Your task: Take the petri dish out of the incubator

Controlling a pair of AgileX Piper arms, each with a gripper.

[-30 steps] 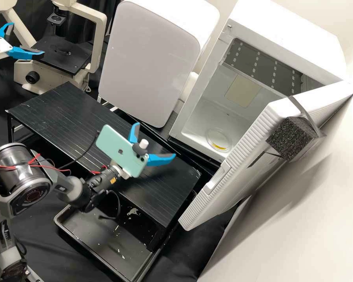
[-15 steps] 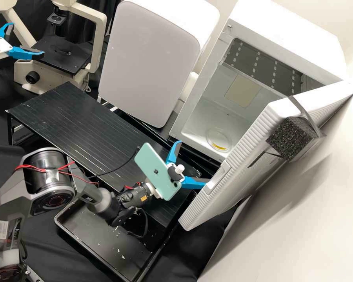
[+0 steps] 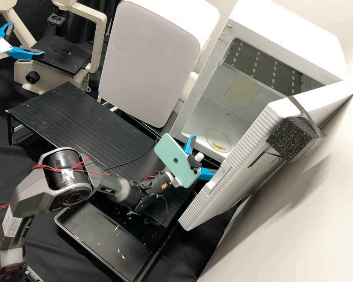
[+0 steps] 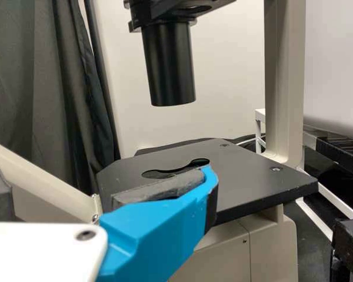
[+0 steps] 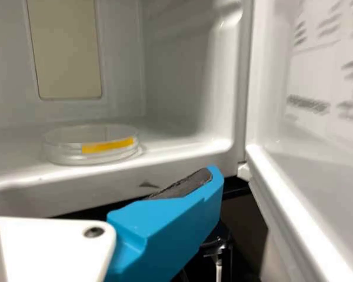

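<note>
**Right gripper swings to the incubator's mouth, jaws apart**

Compared with the earlier frames, my right gripper (image 3: 204, 154) is past the bench (image 3: 86, 117), from above it toward the incubator (image 3: 286, 43); the last stretch is shorter than the one before. The petri dish (image 3: 219, 137) is where it was, and so are the open door (image 3: 262, 129) and my left gripper (image 3: 28, 38).

My right arm comes in from the high view's lower left, bends at the elbow (image 3: 66, 172), runs above the black tray (image 3: 102, 231) and angles at the wrist toward the opening. The green phone (image 3: 176, 159) rides on it. My right jaws are apart with nothing between them, one partly behind the door's edge.

The dish lies flat inside, on the incubator's floor near its front edge, a yellow strip (image 5: 107, 145) on its side; I am not touching it.

My left jaws are apart too, near the microscope's stage (image 4: 253, 182).
</note>
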